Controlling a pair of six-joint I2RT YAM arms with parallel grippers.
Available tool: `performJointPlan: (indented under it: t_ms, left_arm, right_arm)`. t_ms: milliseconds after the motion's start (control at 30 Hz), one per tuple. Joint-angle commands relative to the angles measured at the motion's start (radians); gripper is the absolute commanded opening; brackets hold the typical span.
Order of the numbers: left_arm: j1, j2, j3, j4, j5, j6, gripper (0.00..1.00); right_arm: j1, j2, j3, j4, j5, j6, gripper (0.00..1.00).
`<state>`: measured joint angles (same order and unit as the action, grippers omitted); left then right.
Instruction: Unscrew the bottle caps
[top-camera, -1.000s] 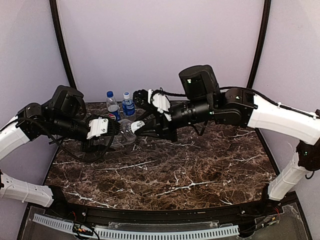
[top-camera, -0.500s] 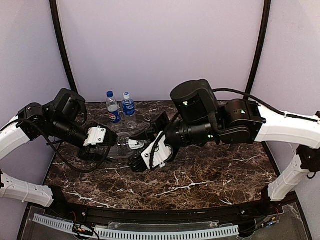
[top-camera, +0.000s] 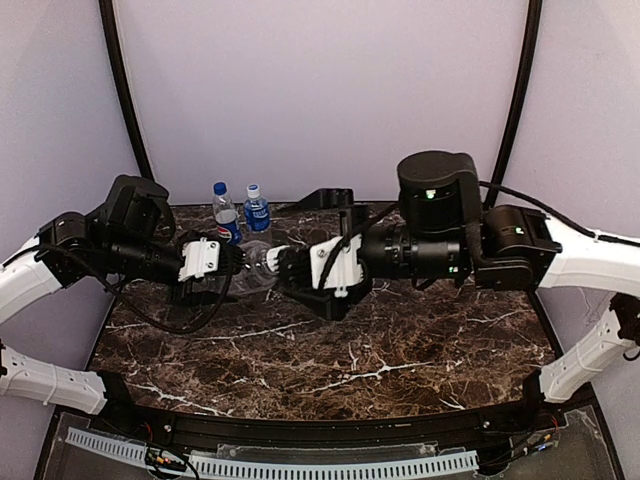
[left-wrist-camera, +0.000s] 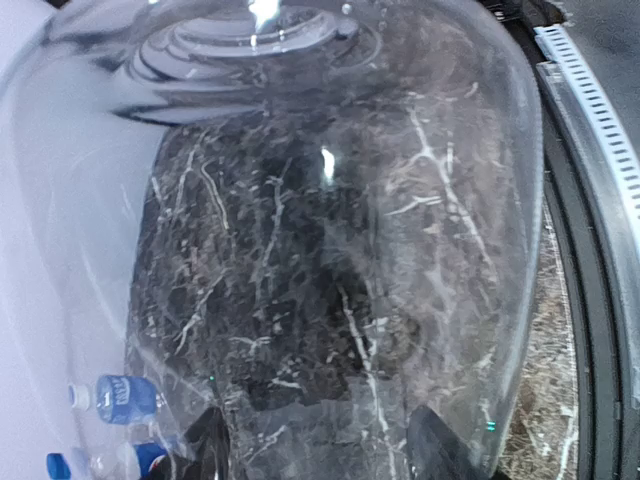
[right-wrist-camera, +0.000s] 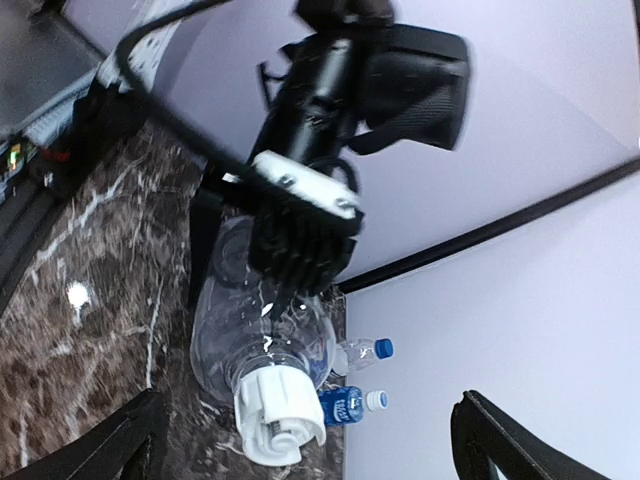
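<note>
My left gripper (top-camera: 230, 267) is shut on the plain clear bottle (top-camera: 246, 268), which lies sideways above the table. The bottle fills the left wrist view (left-wrist-camera: 330, 250), with a dark finger (left-wrist-camera: 210, 450) on each side of it. Its white cap (right-wrist-camera: 272, 420) is on the neck and points at my right gripper (right-wrist-camera: 310, 445). That gripper is open, with its fingers (right-wrist-camera: 140, 440) wide on either side of the cap and not touching it. The Pepsi bottle (top-camera: 224, 215) with a blue cap (right-wrist-camera: 384, 347) and the blue-label bottle (top-camera: 256, 213) with a white cap (right-wrist-camera: 375, 400) stand upright at the back.
The dark marble table (top-camera: 380, 350) runs to the pale back wall, and black frame posts (top-camera: 125, 90) stand at the back corners. A white perforated strip (top-camera: 300, 465) lies along the near edge.
The right gripper has gone from shut to open, and its wrist has swung round and come back level with the cap. The left gripper has kept hold of the bottle.
</note>
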<state>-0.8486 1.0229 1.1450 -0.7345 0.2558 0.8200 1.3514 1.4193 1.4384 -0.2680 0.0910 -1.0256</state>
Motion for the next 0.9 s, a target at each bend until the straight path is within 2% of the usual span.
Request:
performJointPlan:
  t_ms: [0,67,133,233,267,333,433,567,633,733,867]
  left_arm:
    - [-0.003,-0.024,-0.052,0.258,-0.237,-0.029,0.39]
    - [-0.003,-0.022,-0.076,0.343,-0.331,-0.013,0.39]
    - [-0.003,-0.019,-0.099,0.408,-0.405,0.012,0.39]
    - [-0.002,-0.008,-0.124,0.471,-0.494,0.051,0.39]
    - [-0.002,-0.003,-0.13,0.493,-0.519,0.057,0.39]
    - [-0.002,0.003,-0.139,0.521,-0.541,0.077,0.39]
    - [-0.003,0.004,-0.146,0.535,-0.542,0.096,0.39]
    - [-0.006,0.004,-0.147,0.537,-0.54,0.1,0.39]
    - [-0.005,0.005,-0.148,0.536,-0.54,0.105,0.39]
    - [-0.006,0.005,-0.149,0.536,-0.538,0.106,0.39]
    - [-0.007,0.005,-0.149,0.536,-0.536,0.11,0.39]
  right_arm:
    - [-0.079,-0.121,-0.031,0.107,-0.115,0.55,0.99]
    - [-0.119,-0.129,-0.038,0.132,-0.17,0.8,0.99]
    - [-0.136,-0.112,-0.017,0.132,-0.09,1.04,0.99]
    - [-0.171,-0.091,0.027,0.069,0.011,1.455,0.92]
    - [-0.185,-0.087,0.03,0.049,0.021,1.561,0.86]
    - [-0.192,-0.076,0.031,0.024,0.067,1.702,0.82]
    - [-0.205,-0.04,0.049,0.003,0.086,1.783,0.81]
    - [-0.249,0.041,0.12,-0.008,-0.017,1.816,0.88]
    - [-0.263,0.071,0.156,-0.008,-0.071,1.819,0.88]
    - [-0.295,0.123,0.198,-0.008,-0.155,1.836,0.82]
    - [-0.305,0.157,0.227,-0.007,-0.213,1.837,0.69]
